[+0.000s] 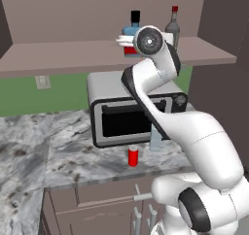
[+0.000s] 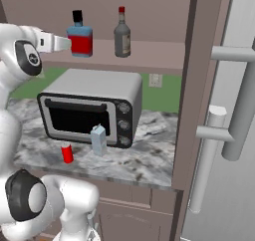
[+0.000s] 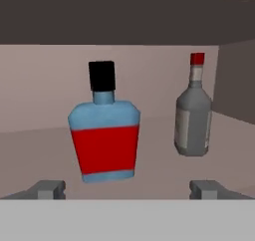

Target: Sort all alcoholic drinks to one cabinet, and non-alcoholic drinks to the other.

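Tool (image 3: pixel 127 190): spread wide, nothing held, raised level with the shelf (image 1: pixel 63 52).
Red can (image 1: pixel 133 156): on the tabletop (image 1: pixel 68 151) before the microwave (image 2: pixel 89 105).
Pale-blue container (image 2: pixel 98 140): just beside the can.
Squat red bottle (image 3: pixel 104 135): on the shelf, just ahead, between the fingertips (image 3: pixel 47 189); judged best approached straight.
Grey bottle (image 3: pixel 194 118): beside it, apart; a sideways swing risks toppling it.

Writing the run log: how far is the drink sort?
Done, it seems: the grey bottle and the red-filled bottle both stand upright in the open upper cabinet. In hand: nothing; the gripper is open, facing the red-filled bottle. Left: the red can and pale-blue container stand on the counter before the microwave.
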